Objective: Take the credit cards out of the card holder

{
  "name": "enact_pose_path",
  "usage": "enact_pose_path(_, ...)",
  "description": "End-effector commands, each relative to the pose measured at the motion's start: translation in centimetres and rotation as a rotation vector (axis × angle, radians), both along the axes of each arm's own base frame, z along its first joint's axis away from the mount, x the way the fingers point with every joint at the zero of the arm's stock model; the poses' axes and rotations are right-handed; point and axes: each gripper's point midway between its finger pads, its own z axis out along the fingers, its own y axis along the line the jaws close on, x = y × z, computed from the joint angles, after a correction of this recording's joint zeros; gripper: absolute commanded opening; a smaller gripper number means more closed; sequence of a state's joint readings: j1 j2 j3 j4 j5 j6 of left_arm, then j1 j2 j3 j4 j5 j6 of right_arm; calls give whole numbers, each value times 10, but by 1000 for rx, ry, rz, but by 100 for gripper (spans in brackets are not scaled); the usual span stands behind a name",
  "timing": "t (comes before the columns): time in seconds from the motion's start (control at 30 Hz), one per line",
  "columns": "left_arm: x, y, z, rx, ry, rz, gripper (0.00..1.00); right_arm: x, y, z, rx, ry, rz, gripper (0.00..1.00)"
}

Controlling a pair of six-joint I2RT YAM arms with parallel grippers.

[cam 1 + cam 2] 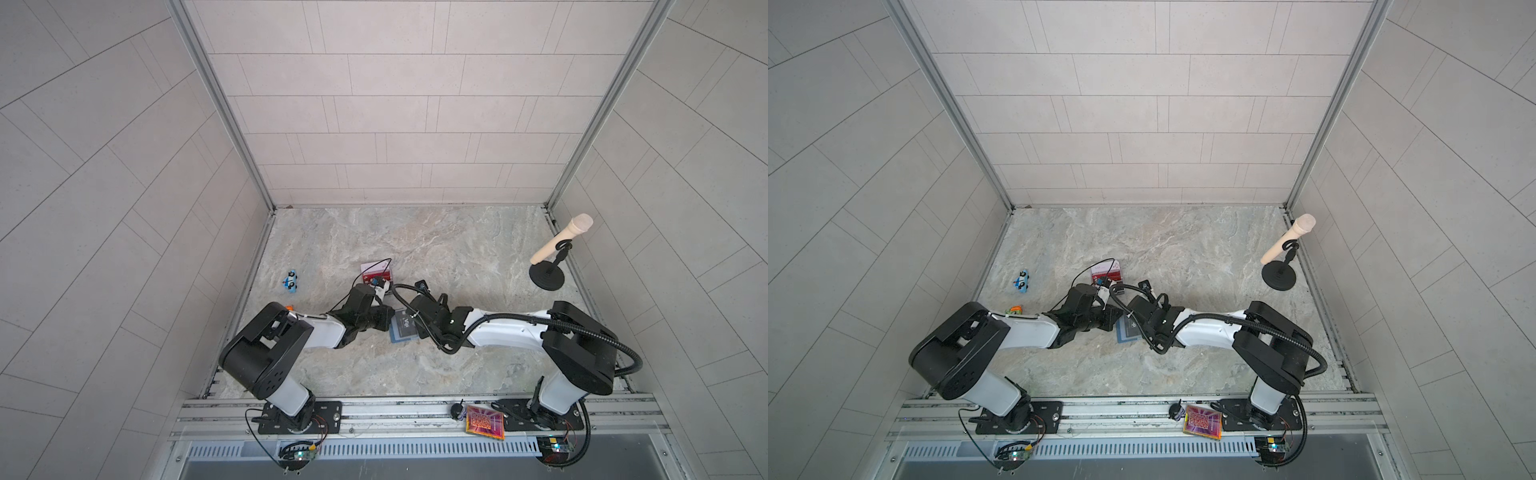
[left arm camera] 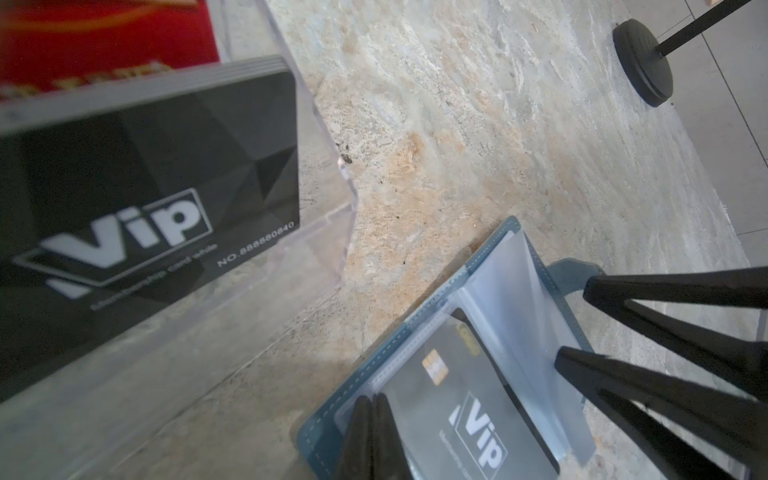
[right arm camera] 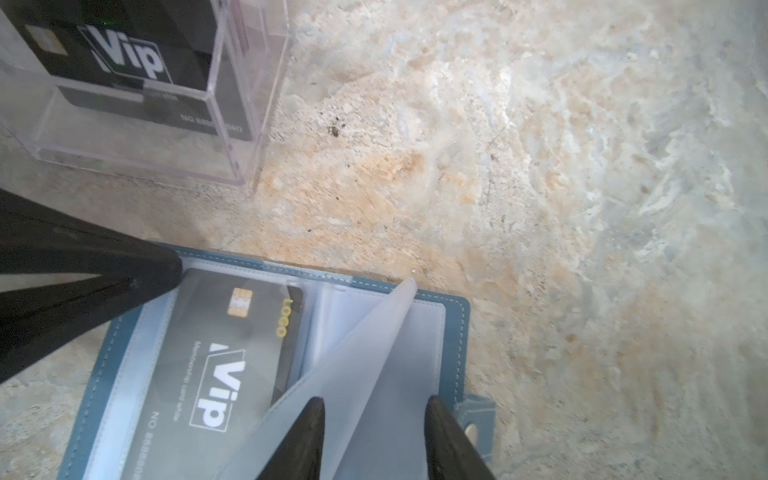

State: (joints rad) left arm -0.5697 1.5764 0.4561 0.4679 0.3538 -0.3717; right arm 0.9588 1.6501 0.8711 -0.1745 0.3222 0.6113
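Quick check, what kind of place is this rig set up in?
Probably a staged robot test booth: panel walls in a metal frame, a marble-look tabletop, and props like a microphone.

Card holder [image 3: 456, 328] on table [image 1: 436, 257]; card [image 3: 232, 353] in its sleeve [image 3: 374, 374]; acrylic stand [image 1: 376, 272] just behind.

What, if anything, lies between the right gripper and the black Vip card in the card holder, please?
A raised clear sleeve page stands between the right gripper and the black Vip card, itself sleeved.
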Motion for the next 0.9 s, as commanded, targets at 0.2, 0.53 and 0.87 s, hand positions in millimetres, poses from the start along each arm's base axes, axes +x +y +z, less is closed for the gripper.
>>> enact_pose_path(0.2,-27,13,-34,86,127,-25,0,-3,-27,11,-8,-15,-60,43)
enact_pose_path(0.53,-26,12,-33,86,127,-31,0,-2,-50,34,-33,-46,-95,43)
enact_pose_path(0.87,-26,7,-23,50,118,-39,0,-10,-20,54,123,143,76,45)
